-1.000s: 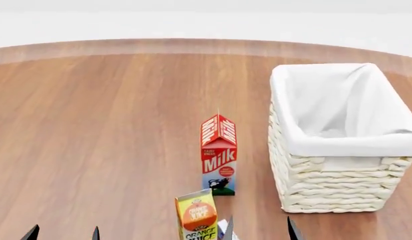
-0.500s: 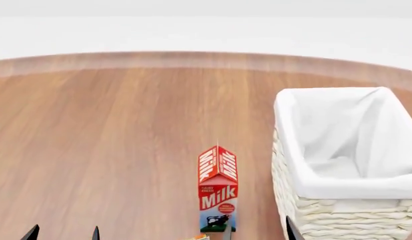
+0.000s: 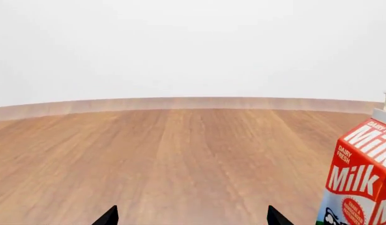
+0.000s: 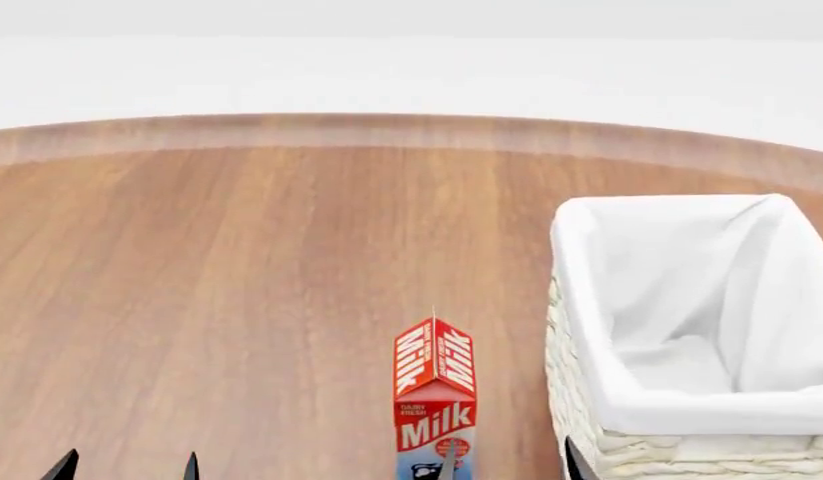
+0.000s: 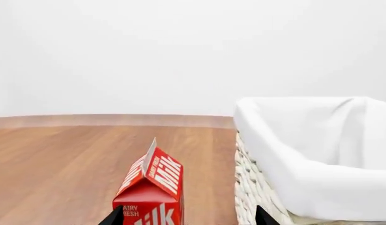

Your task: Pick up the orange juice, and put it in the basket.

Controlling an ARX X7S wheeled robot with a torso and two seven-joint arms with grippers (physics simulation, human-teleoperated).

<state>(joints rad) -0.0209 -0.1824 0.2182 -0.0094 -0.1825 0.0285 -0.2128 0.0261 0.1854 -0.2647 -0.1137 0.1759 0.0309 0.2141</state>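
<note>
The orange juice is out of view in every frame. The basket [image 4: 611, 405], cream wicker with a white cloth liner, stands at the right of the head view and also fills the right side of the right wrist view [image 5: 305, 159]. My left gripper [image 4: 127, 468] shows only its two dark tips at the bottom edge, wide apart; in its wrist view the left gripper [image 3: 191, 218] is open over bare wood. My right gripper [image 4: 511, 468] is open too, its tips at the bottom edge between the milk carton and the basket. In the right wrist view the right gripper [image 5: 187, 218] holds nothing.
A red Milk carton [image 4: 434, 400] stands upright just left of the basket, a narrow gap between them. It shows in the right wrist view [image 5: 149, 192] ahead of the jaws and in the left wrist view [image 3: 361, 178]. The round wooden table [image 4: 224, 280] stretches left and back to its curved edge.
The head view has lifted: milk carton and basket slid down the frame, and the orange juice, near the bottom edge a second ago, dropped out of view. The gripper tips kept their places.
</note>
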